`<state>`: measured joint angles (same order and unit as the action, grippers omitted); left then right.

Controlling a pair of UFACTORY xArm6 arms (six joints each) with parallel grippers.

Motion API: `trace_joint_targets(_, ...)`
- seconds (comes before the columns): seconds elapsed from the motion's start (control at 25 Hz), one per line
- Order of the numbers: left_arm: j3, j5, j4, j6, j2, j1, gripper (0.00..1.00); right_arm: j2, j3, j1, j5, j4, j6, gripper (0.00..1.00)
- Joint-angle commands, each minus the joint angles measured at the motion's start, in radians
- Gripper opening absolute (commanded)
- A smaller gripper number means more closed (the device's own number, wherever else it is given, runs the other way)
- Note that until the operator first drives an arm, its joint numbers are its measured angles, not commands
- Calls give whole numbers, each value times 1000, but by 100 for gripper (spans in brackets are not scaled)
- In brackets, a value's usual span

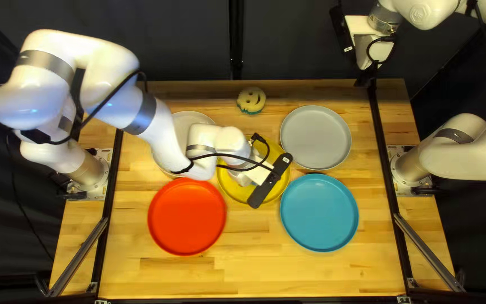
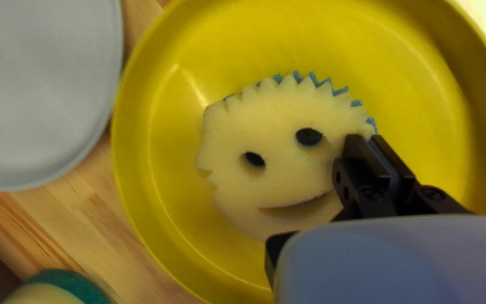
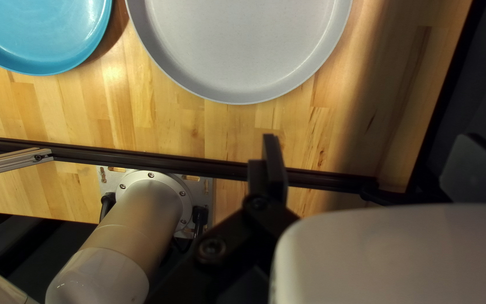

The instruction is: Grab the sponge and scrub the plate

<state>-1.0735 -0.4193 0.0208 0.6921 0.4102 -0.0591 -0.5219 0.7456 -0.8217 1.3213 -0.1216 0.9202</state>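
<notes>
Top left view: my left arm reaches in from the left, and its left gripper (image 1: 247, 175) hangs over the yellow plate (image 2: 423, 84) in the middle of the table. Left wrist view: the smiling sponge (image 2: 277, 180) is in that plate, face up, with bits of its blue toothed underside peeking past its rim. The left gripper (image 2: 368, 137) has its two fingers drawn together, side by side, over the sponge's edge; whether they pinch any of it I cannot tell.

A second sponge (image 1: 251, 101) sits beyond the yellow plate, near the table's far edge. The gray plate (image 1: 316, 138) is far right, the blue plate (image 1: 319, 212) nearer on the right, the red plate (image 1: 187, 217) near left, and a pale plate (image 1: 184, 123) lies partly under my left arm.

My right gripper (image 1: 368, 74) is raised at the far right, its fingers spread wide with nothing between them.
</notes>
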Motion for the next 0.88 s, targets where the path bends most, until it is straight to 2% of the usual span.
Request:
trace_joint_targets(0.04,68,24,25,25,-40,11,0,0,0,0,0,0,0,100)
trace_joint_targets(0.56,325,52,24,-31,-242,37,0,0,0,0,0,0,0,100)
trace_joint_targets(0.72,331,48,27,-37,-248,46,0,0,0,0,0,0,0,100)
trace_joint_targets(0.88,218,27,27,-30,-164,44,0,0,0,0,0,0,0,100)
